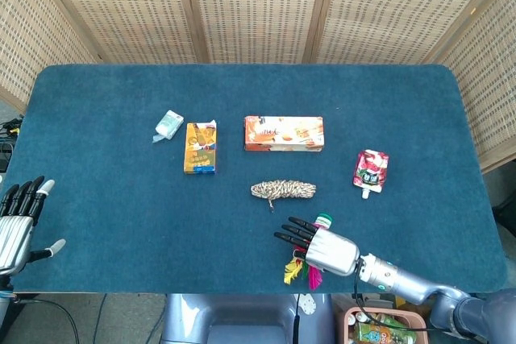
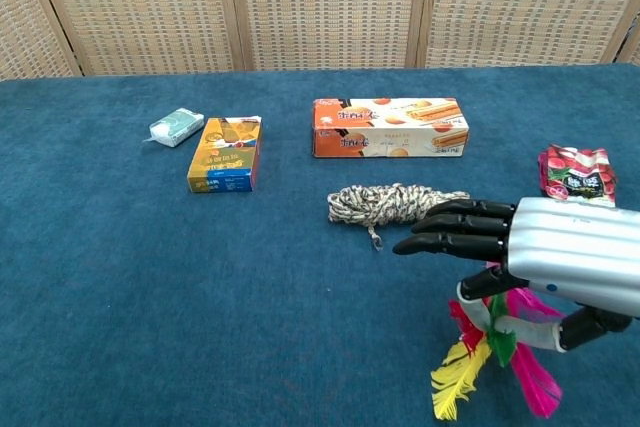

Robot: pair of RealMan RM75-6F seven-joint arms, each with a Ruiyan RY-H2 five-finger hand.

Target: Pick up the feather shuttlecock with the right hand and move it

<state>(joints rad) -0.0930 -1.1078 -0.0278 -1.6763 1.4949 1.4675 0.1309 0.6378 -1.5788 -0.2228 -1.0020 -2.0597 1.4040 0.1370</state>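
The feather shuttlecock [image 1: 300, 273] [image 2: 497, 342], with yellow, green and pink feathers, lies on its side under my right hand [image 1: 326, 249] [image 2: 560, 267] near the table's front edge. The hand's fingers stretch out flat to the left above it, and the thumb reaches underneath and pinches the shuttlecock against the hand. Its base is hidden behind the hand in the chest view. My left hand [image 1: 18, 223] is at the far left beside the table, fingers apart and holding nothing; only the head view shows it.
A coil of rope [image 1: 283, 190] [image 2: 395, 203] lies just beyond the right hand's fingertips. Behind it is an orange biscuit box [image 1: 284, 133] [image 2: 390, 127]. A red pouch [image 1: 371, 172] [image 2: 577, 175] lies to the right; an orange-blue carton [image 1: 200, 147] [image 2: 225, 154] and a small packet [image 1: 168, 124] [image 2: 176, 126] lie left.
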